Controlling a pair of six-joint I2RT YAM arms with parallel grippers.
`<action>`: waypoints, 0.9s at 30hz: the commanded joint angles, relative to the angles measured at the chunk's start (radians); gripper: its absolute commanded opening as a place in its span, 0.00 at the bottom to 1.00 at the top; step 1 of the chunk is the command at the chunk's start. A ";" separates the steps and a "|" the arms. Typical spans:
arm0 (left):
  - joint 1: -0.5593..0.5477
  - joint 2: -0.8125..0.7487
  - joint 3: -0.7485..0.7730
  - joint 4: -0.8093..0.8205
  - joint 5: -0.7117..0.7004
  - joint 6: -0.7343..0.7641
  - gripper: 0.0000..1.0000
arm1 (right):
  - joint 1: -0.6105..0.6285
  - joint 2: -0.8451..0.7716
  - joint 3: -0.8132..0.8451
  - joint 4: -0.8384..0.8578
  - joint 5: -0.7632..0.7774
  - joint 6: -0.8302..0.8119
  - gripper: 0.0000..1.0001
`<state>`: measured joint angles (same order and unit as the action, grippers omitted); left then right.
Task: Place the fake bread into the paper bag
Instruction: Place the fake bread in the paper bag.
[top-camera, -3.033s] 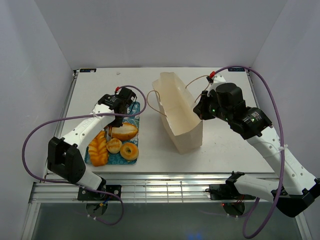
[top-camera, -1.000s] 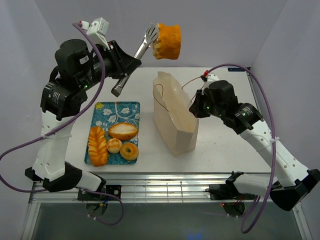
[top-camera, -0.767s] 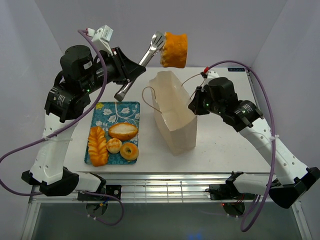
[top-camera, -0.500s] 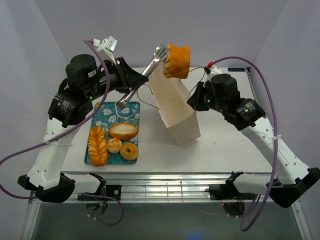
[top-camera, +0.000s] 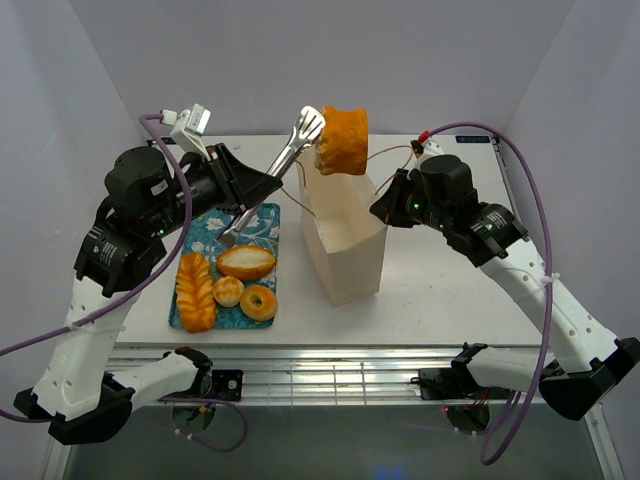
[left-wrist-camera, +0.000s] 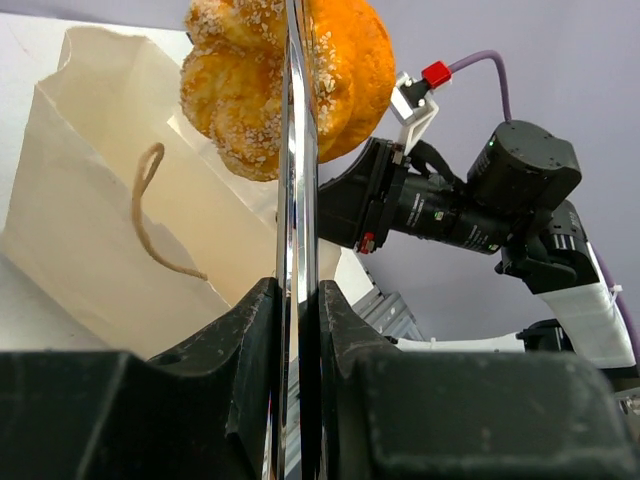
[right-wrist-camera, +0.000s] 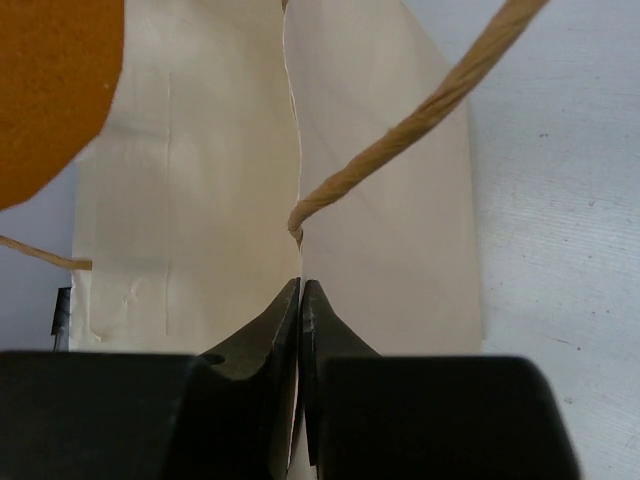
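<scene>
Overhead and wrist views. My left tool (left-wrist-camera: 298, 300) is pressed onto the handle of a pair of metal tongs (top-camera: 290, 155), whose scalloped tips clamp a round pastry (top-camera: 340, 140) with a sugared, golden-brown crust. The pastry hangs in the air above the far end of the paper bag (top-camera: 345, 240), over its open mouth and not inside it. The bag stands upright on the white tabletop (top-camera: 450, 290), right of the tray. My right tool (right-wrist-camera: 300, 295) is pressed together on the bag's upper edge on the right side, pinching the thin paper wall between its fingertips; a cord handle (right-wrist-camera: 420, 110) rises from the paper just above the tips. On the left, a teal floral tray (top-camera: 215, 222) carries four pieces of fake bread: a braided loaf (top-camera: 197, 290) along its left side, an oval roll (top-camera: 246, 262) near the middle, and a small bun (top-camera: 228, 291) and a ring bagel (top-camera: 259, 301) side by side at the near end.
</scene>
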<state>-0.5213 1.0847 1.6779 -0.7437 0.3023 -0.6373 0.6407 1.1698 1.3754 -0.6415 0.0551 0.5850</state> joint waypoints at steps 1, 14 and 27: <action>-0.006 -0.019 -0.067 0.066 0.038 -0.024 0.00 | -0.001 -0.027 -0.004 0.080 -0.020 0.029 0.08; -0.006 -0.040 -0.089 0.052 -0.017 0.007 0.02 | -0.001 -0.024 0.005 0.072 -0.003 0.004 0.08; -0.006 -0.040 -0.061 0.029 -0.032 0.030 0.38 | -0.001 -0.030 -0.006 0.071 -0.006 -0.004 0.08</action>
<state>-0.5259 1.0660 1.5707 -0.7410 0.2859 -0.6228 0.6407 1.1675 1.3743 -0.6250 0.0483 0.5941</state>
